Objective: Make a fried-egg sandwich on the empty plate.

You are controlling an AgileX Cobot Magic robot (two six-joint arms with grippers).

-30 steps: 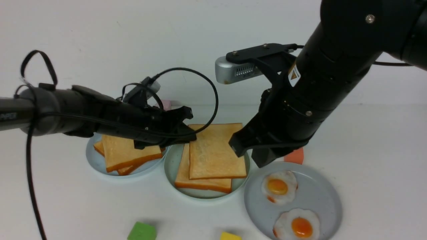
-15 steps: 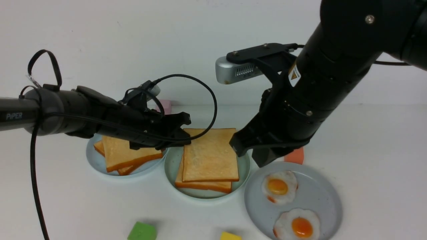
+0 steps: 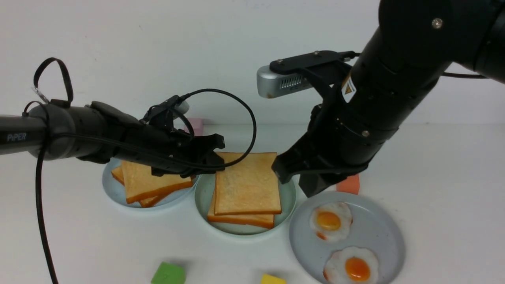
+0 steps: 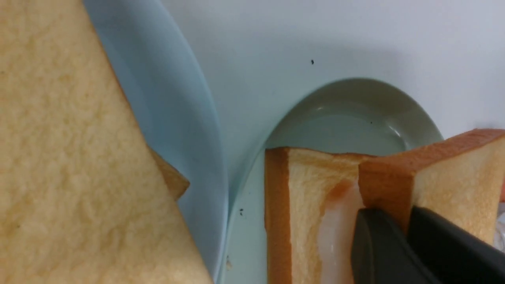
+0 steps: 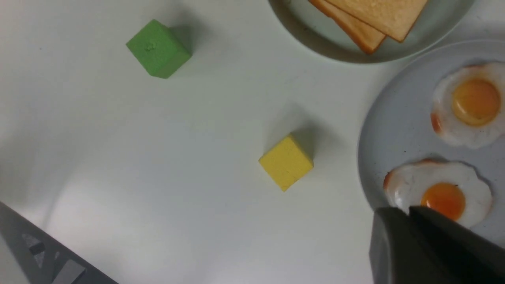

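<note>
The mint-green plate point(image 3: 202, 194) sits at the centre, holding the sandwich: a lower toast slice point(image 3: 240, 219) and a top toast slice point(image 3: 246, 183) lying over it, slightly askew. In the left wrist view, egg white point(image 4: 335, 232) shows between the lower slice point(image 4: 300, 205) and the top slice point(image 4: 453, 177) on the plate point(image 4: 347, 114). My left gripper point(image 3: 217, 157) is opening at the top slice's crust at its far left edge; it also shows in its wrist view point(image 4: 394, 221). My right gripper point(image 3: 294, 179) is shut and empty, hovering between the mint plate and the grey plate.
A pale-blue plate point(image 3: 112, 189) with a toast pile point(image 3: 152, 181) sits at the left. A grey plate point(image 3: 380, 232) at the right holds two fried eggs point(image 3: 330, 221) point(image 3: 352, 266). A green cube point(image 3: 167, 274) and a yellow cube point(image 3: 272, 280) lie near the front edge. An orange piece point(image 3: 351, 183) lies behind the grey plate.
The left gripper has drawn back to the left and lowered the top slice, which now lies flatter and more squarely over the lower slice. The right arm has barely moved.
</note>
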